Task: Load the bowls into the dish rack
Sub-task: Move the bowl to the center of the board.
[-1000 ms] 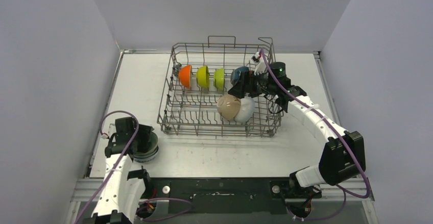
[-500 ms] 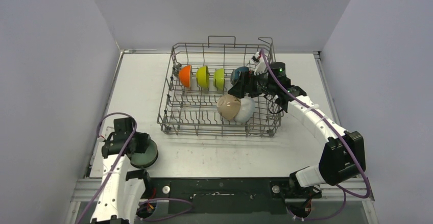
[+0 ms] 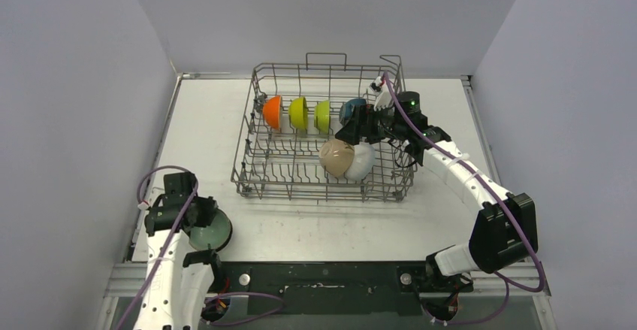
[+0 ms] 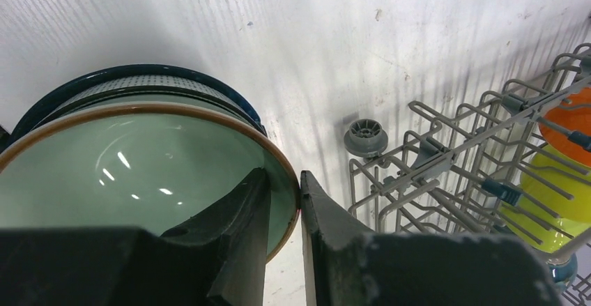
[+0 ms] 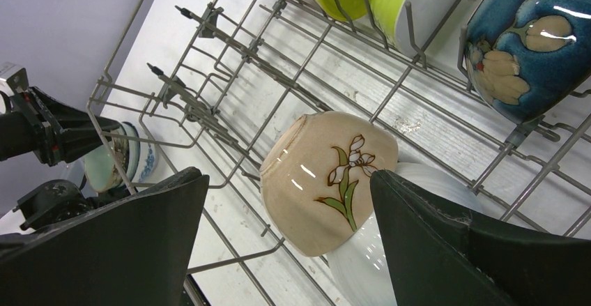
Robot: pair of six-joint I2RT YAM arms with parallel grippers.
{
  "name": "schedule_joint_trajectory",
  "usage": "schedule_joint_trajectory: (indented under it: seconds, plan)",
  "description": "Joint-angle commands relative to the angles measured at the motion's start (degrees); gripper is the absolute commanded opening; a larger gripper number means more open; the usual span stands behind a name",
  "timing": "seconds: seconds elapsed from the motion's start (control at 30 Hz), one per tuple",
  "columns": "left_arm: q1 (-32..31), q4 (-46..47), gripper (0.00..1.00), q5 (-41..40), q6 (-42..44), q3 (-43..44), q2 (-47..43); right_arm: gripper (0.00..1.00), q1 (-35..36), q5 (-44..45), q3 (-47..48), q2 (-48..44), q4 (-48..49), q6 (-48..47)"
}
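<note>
My left gripper (image 4: 282, 175) is shut on the rim of a pale green bowl (image 4: 139, 173), one finger inside and one outside. That bowl (image 3: 212, 231) tilts up off a blue-patterned bowl (image 4: 143, 83) beneath it at the table's near left. The dish rack (image 3: 323, 189) holds orange (image 3: 272, 111), yellow (image 3: 298, 112), lime (image 3: 322, 116) and dark blue (image 3: 351, 109) bowls on edge in its back row. A beige flowered bowl (image 5: 327, 180) leans on a white bowl (image 5: 376, 264) near the rack's front right. My right gripper (image 5: 289, 175) hangs open above those two, touching neither.
Grey walls close in the table on the left, right and back. The rack's left wheel (image 4: 366, 137) and wire side (image 4: 432, 159) stand just right of the left gripper. Upright tines fill the rack's left half (image 3: 274, 157).
My left gripper has closed on the green bowl's rim and drawn slightly toward the near left, tipping the bowl up. The right arm has not moved.
</note>
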Motion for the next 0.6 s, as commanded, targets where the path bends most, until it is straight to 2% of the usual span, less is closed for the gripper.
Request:
schedule_joint_trajectory:
  seconds: [0.0,0.33,0.43,0.57]
  plan:
    - [-0.12,-0.82,0.00,-2.44,1.51,5.82,-0.70,0.90,0.66,0.15,2.42,-0.62,2.20,-0.04]
    - [-0.51,-3.20,0.00,-3.48,8.45,18.37,0.43,0.90,1.02,0.05,3.20,-1.19,1.85,0.13]
    - [-0.90,-2.90,0.00,-3.26,9.80,19.63,0.65,0.90,1.05,0.08,3.32,-1.16,1.84,0.13]
    - [-1.54,1.07,0.00,-1.39,16.36,17.48,0.00,0.90,1.03,0.05,3.27,-1.16,1.79,0.04]
